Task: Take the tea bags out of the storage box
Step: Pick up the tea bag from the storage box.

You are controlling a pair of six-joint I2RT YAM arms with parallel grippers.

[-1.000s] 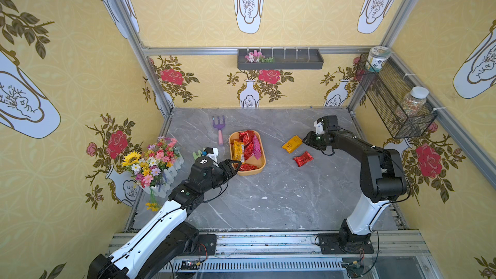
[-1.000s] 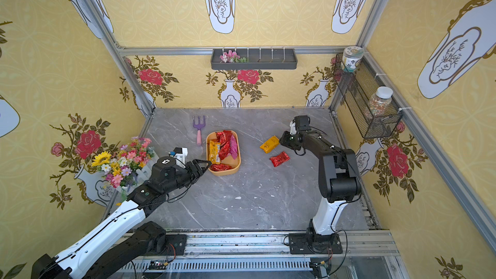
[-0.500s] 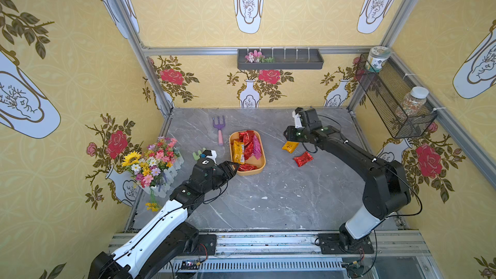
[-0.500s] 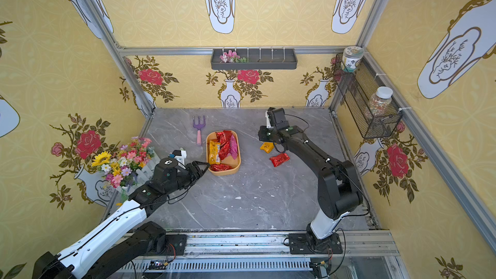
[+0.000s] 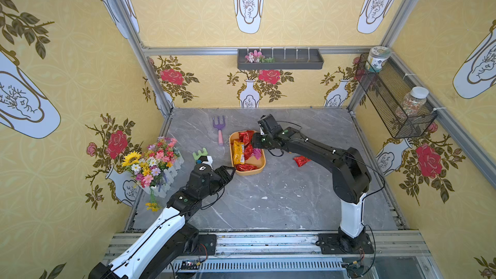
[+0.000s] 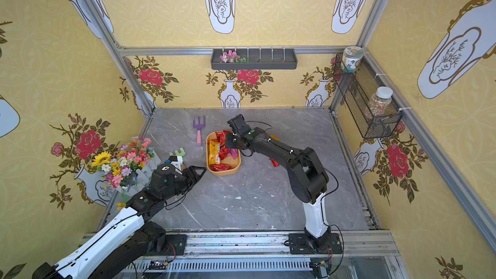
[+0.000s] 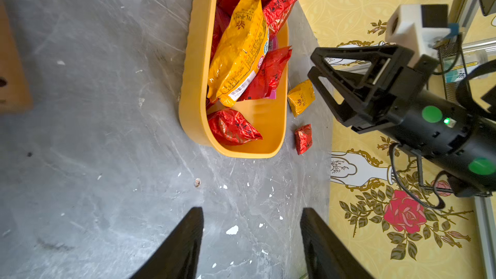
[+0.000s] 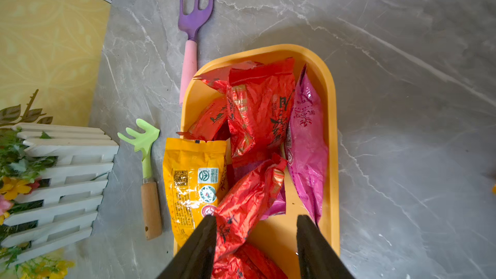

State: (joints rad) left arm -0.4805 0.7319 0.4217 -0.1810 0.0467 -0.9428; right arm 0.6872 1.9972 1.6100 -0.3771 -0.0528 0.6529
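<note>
**Now over the box: the right arm has swung in from the table**

Otherwise little has changed. A second ago the right gripper [image 8: 256, 220] hung beside the two tea bags already out on the grey table [image 5: 268, 199], a small yellow sachet [image 7: 302, 97] and a red sachet [image 5: 302, 161]. It has since crossed to the storage box [image 5: 258, 164] and now hangs over its middle, jaws partly open and gripping nothing. In the right wrist view a crumpled red bag [image 8: 241, 205] lies below the fingers. The two freed sachets lie where they lay, just beside the box's right side. The remaining tea bags [image 8: 257, 108] are piled in the box: several red, one long yellow, one magenta. The left gripper [image 7: 252, 210] has barely shifted. It hovers at the box's near left corner, jaws apart and empty, above bare table.
</note>
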